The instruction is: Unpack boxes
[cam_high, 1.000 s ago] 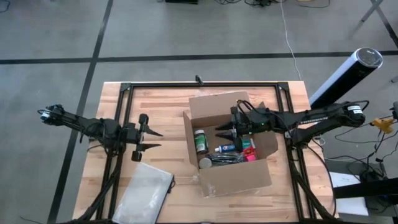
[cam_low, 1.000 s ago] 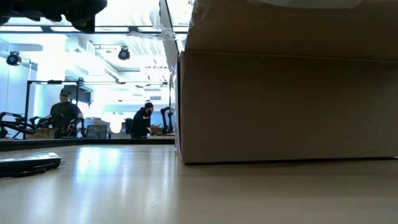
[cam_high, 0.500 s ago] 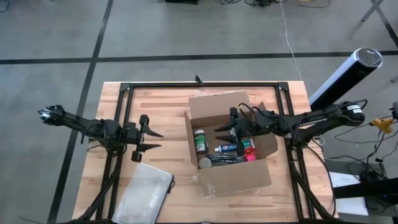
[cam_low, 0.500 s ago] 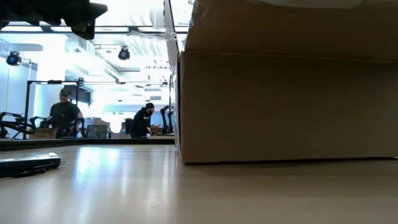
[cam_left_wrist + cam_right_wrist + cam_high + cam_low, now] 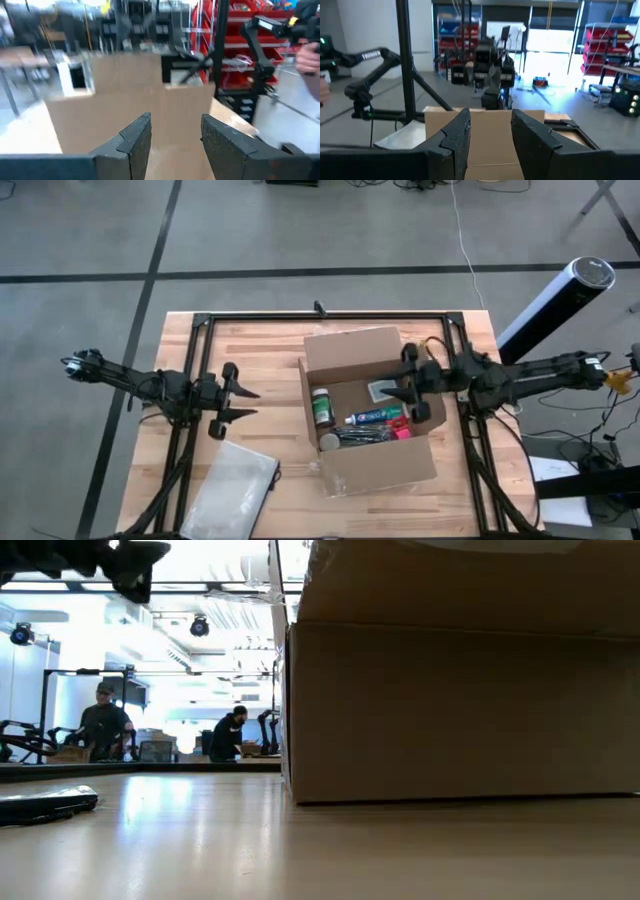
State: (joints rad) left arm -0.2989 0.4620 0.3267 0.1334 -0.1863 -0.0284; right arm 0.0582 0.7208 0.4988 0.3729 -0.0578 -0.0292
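Brown corrugated cardboard shipping box [image 5: 368, 412] sits open on the right half of my light wooden table [image 5: 260, 350]. My right gripper [image 5: 395, 393] hangs over the box's right side, its two dark fingers [image 5: 454, 136] parted with nothing between them. Inside I see a white-capped jar [image 5: 322, 407] and a blue tube [image 5: 370, 417]. My left gripper [image 5: 247, 404] waits well left of the box, fingers apart and holding nothing, near a flat translucent grey-white pouch [image 5: 232, 488].

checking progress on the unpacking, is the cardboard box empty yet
No, in the high view the open box still holds a white-capped bottle, a tube and a pink item.
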